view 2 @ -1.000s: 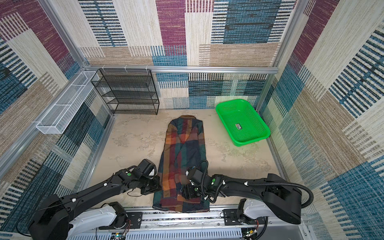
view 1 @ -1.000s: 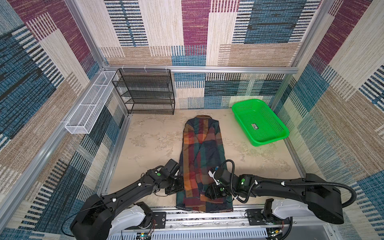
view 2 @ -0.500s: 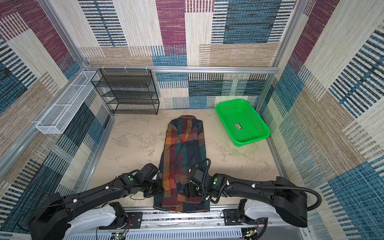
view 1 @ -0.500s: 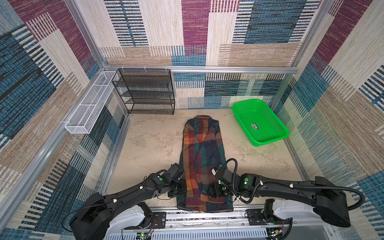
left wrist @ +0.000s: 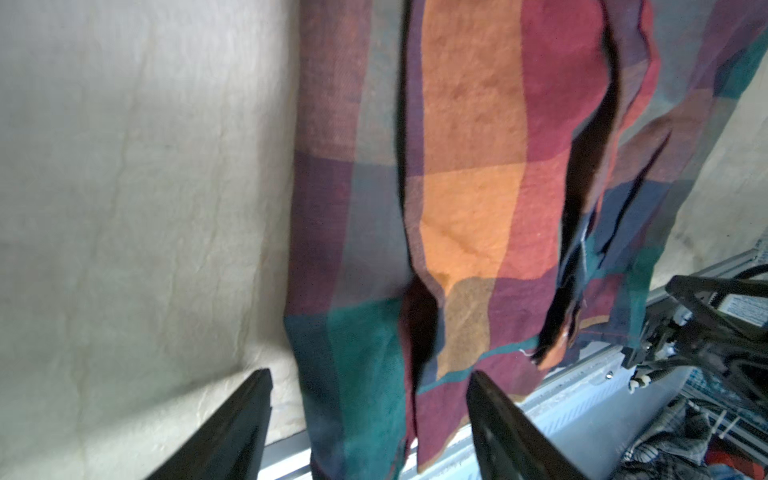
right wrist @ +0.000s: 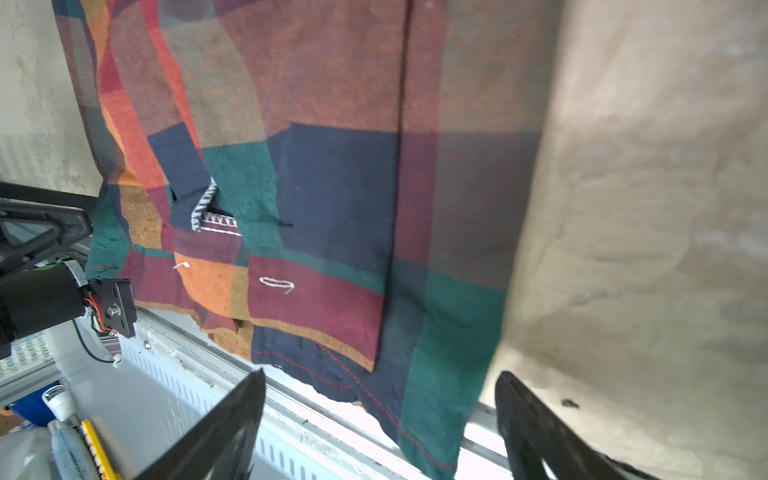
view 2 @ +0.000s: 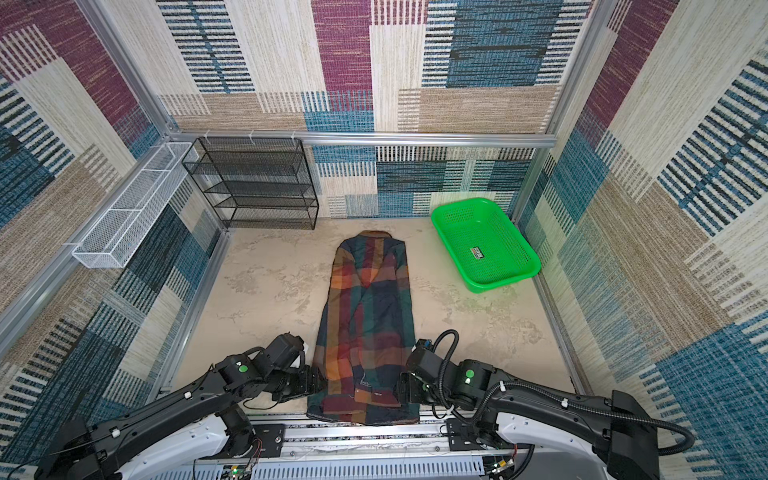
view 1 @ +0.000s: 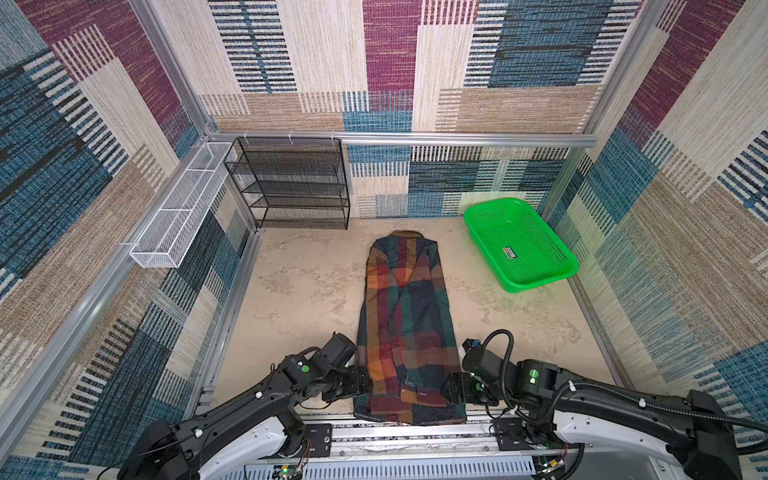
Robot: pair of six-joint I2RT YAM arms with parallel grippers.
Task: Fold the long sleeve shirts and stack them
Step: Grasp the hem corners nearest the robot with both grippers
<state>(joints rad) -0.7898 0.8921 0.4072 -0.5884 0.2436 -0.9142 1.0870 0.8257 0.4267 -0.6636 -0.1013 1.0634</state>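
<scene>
Beige table (view 1: 299, 291): we list one shirt (view 1: 409, 324), lying lengthwise at centre, hem at the near edge. Left gripper (view 1: 365, 383) and right gripper (view 1: 452, 386) flank the hem, jaws spread, holding nothing.

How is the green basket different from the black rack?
The green basket is bright plastic; the black rack is dark wire mesh. The basket is low and open on top; the rack stands tall with several shelves. The basket sits back right, the rack back left. Both are full of little holes.
</scene>
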